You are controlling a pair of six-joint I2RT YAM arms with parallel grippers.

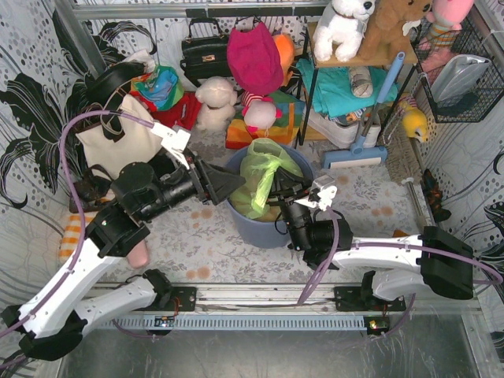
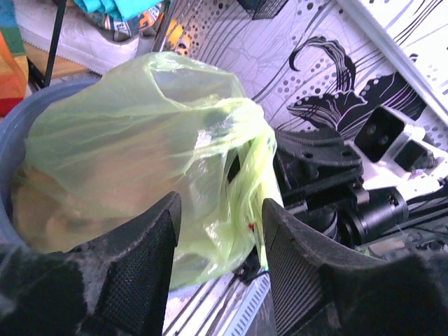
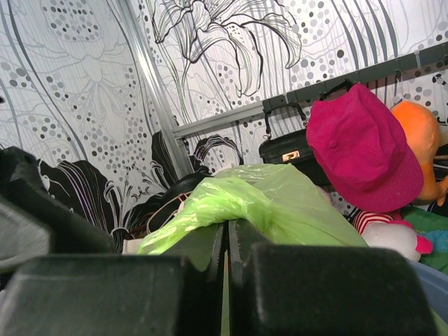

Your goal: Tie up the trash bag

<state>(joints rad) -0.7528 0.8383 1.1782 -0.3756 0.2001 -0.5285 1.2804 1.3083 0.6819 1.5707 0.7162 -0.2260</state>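
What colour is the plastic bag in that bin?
Light green, translucent trash bag; clearest in left wrist view.

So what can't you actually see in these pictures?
Top view: the lower half of the trash bag, hidden inside the bin.
Top view: the tips of the right gripper, buried in bag folds.
Right wrist view: the pinched spot itself, blocked by its dark fingers.
Left wrist view: the bin's base, behind the left gripper.

The green bag (image 1: 266, 175) stood inside the blue bin (image 1: 256, 230). The left gripper (image 1: 235, 184) pointed at its left side, just beside it; the right gripper (image 1: 285, 186) touched its right side.
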